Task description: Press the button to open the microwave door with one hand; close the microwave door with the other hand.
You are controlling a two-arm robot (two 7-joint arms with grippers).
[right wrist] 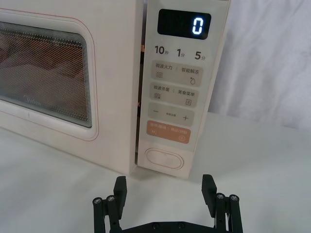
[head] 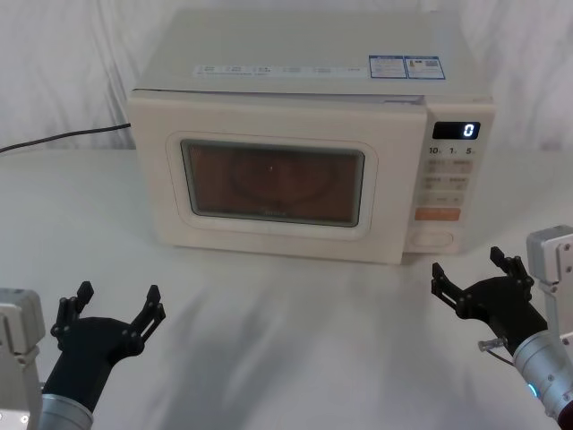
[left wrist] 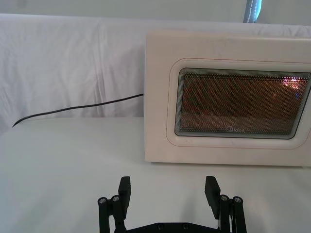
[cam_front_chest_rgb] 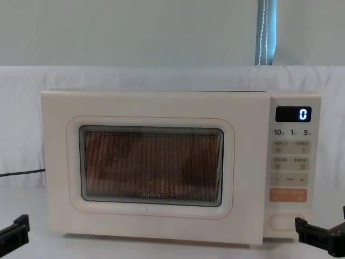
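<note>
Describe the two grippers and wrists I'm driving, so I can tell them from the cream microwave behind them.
Both match: the left gripper and the right gripper are matte black, blocky, with two notched fingers on linked bars joined by small silver pivot screws. Each sits on a black wrist running into a silver metallic cuff beside a light grey boxy housing. The right cuff carries a small cyan light.

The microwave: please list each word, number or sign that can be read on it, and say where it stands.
"0": lit on the dark display at the top of the control panel.
"10", "1", "5": printed in a row under the display, followed by a tiny "秒", "分" and "分".
"–" and "+": on the long key above the orange key.
Logo on the door window's lower edge: too faint to read.
"微波火力", "智能解冻", then "微波杀菌", "美食菜单": on the two keys under the numbers.
Other key captions and the top stickers: too small to read.
</note>
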